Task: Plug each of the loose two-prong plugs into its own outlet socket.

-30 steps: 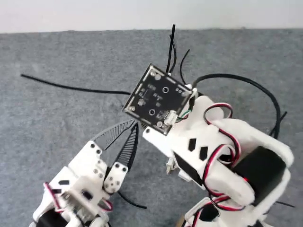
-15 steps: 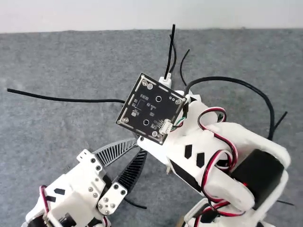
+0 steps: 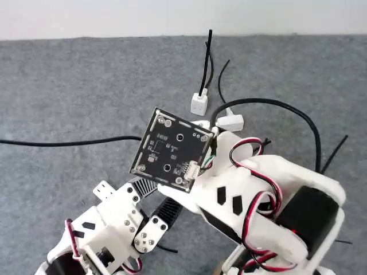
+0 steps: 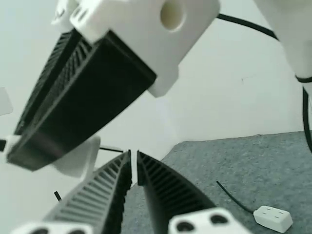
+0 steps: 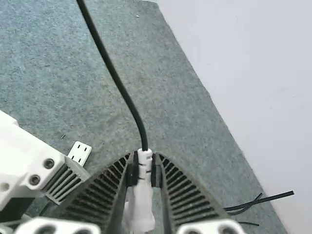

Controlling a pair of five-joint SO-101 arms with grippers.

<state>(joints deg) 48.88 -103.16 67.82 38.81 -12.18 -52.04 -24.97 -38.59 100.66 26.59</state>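
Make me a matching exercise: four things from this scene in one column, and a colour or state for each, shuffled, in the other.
Things
1. right gripper
2. left gripper
3. outlet socket
4. cable leading into the right gripper

Colours and states
A. black
B. white, lying on the grey carpet
C. shut, nothing between its fingers
D. shut on a white plug

Pairs: 1-D, 2-C, 3-B, 4-A
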